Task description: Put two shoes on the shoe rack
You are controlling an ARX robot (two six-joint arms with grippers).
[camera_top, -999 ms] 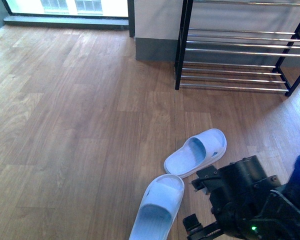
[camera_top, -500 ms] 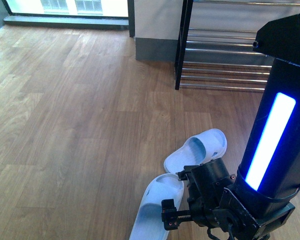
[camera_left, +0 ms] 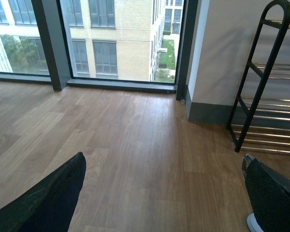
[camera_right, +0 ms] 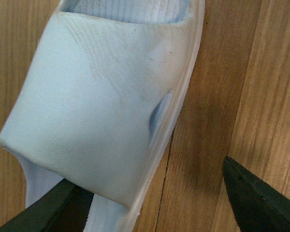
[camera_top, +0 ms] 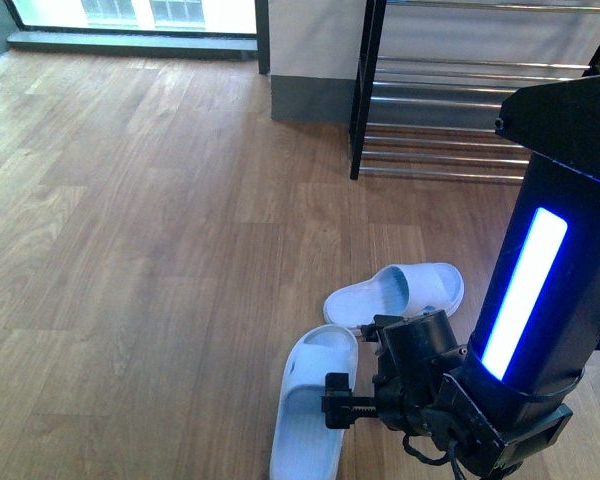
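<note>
Two slippers: the near slipper point(camera_top: 313, 405) and the far slipper point(camera_top: 400, 292) are pale blue slides. Both lie on the wooden floor point(camera_top: 130, 250), well short of the rack, so neither has been placed.
Left gripper point(camera_left: 162, 193): its fingers are spread wide with only bare floor between them, and it holds nothing. It does not show in the front view.
Near slipper: it lies lengthwise with its strap end toward the rack, close beside the right gripper. It has shifted only slightly over the last second.
Far slipper: this is the clear change. Half a second ago its toe pointed up toward the rack. Now it has swung nearly crosswise, toe to the right, probably nudged as the arm came in.
Right gripper point(camera_right: 150, 176): the jaws are wide open and grip nothing yet. In the wrist view one finger point(camera_right: 63, 205) sits at the strap's edge and the other stands apart over the floor. It looks set to close on what is likely the near slipper.
Right arm point(camera_top: 540, 290): a second ago its gripper was a little higher. Now the arm stands tall, its black upper part covering part of the rack.
Rack point(camera_top: 432, 150): it stands against the far wall, and the rods in view are bare.
Meaning: the first pickup seems close. The turned far slipper will likely need a fresh approach angle.
</note>
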